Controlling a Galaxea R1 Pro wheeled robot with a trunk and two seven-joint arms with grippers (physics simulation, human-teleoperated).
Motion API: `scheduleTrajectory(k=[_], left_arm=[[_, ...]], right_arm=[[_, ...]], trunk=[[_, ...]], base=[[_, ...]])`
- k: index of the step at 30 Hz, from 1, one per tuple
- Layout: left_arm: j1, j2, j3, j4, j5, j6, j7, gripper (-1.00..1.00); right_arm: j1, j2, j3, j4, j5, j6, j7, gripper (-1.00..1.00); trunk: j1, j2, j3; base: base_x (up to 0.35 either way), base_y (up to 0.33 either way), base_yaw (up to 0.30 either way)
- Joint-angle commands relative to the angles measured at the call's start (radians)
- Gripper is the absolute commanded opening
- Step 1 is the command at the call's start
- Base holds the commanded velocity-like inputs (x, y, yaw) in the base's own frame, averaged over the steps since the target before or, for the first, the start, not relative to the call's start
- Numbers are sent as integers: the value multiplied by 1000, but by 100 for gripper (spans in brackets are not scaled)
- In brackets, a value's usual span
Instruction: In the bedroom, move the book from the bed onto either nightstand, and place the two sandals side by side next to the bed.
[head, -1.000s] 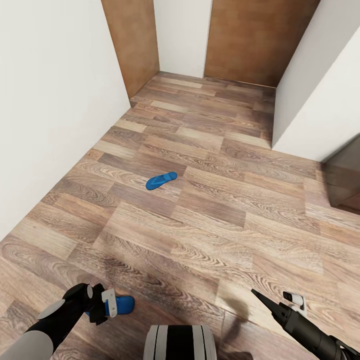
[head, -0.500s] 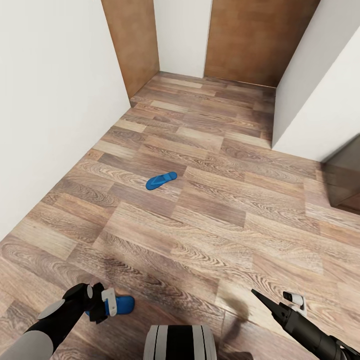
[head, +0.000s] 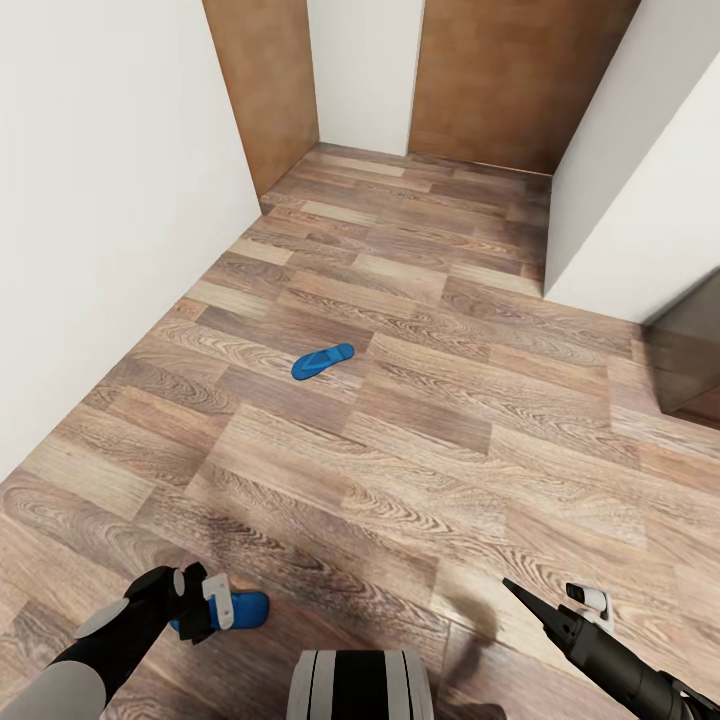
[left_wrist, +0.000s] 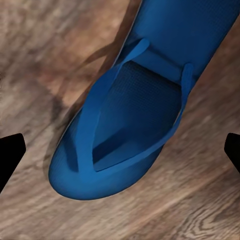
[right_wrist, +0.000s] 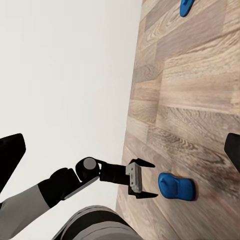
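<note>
Two bright blue sandals lie on the wood-plank floor. One sandal (head: 322, 361) rests alone in the mid floor. The other sandal (head: 247, 607) (right_wrist: 175, 186) lies close to my base, just beyond the tips of my left gripper (head: 225, 608) (right_wrist: 149, 179). That gripper is open and hovers over this sandal (left_wrist: 125, 135), with a black fingertip on each side and nothing between them. My right gripper (head: 550, 595) (right_wrist: 120, 150) hangs open and empty above bare floor. The book, the bed and the nightstands are out of view.
A white wall (head: 100, 200) runs along the left. Brown wooden panels (head: 265, 80) (head: 510, 70) close off the far end. Another white wall corner (head: 640, 200) juts in at the right, with dark furniture (head: 690, 350) beside it. My trunk (head: 360, 685) shows at the bottom.
</note>
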Motion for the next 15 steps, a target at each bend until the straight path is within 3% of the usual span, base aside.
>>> scheduleTrajectory(k=[1, 15], left_arm=[[0, 1, -2, -2, -2, 6, -4, 100], [0, 1, 9, -2, -2, 7, -2, 100]], right_arm=[[0, 0, 0, 0, -3, 10, 2, 100], [0, 0, 0, 0, -3, 10, 2, 100]], trunk=[[0, 0, -1], [0, 0, -1]], base=[[0, 0, 0], [0, 0, 0]])
